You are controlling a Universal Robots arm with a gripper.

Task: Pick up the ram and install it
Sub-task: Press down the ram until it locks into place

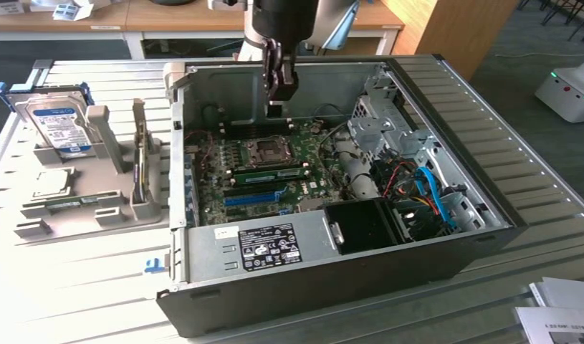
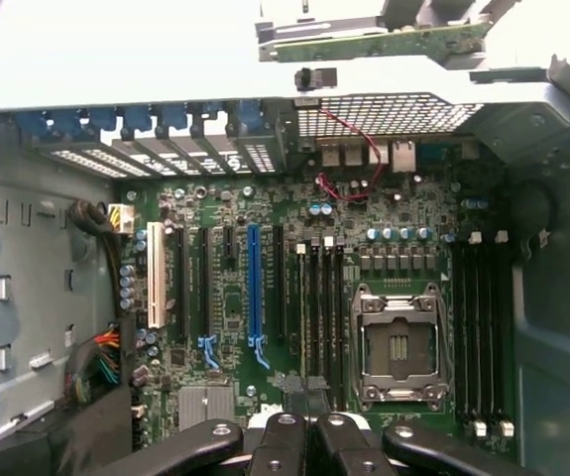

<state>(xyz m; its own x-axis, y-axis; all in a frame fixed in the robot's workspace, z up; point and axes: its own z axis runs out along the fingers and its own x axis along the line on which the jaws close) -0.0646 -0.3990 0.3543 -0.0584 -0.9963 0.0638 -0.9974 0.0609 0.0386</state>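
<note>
Overhead, end effector (image 1: 279, 89) (clamped) above motherboard (image 1: 272, 172)

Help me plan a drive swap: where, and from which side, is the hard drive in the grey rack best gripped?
Probably by its upper edge, pinching across the two broad flat faces and coming down from above. The hard drive stands on edge in the grey rack, so its lower part is boxed in while the top stands free.
</note>
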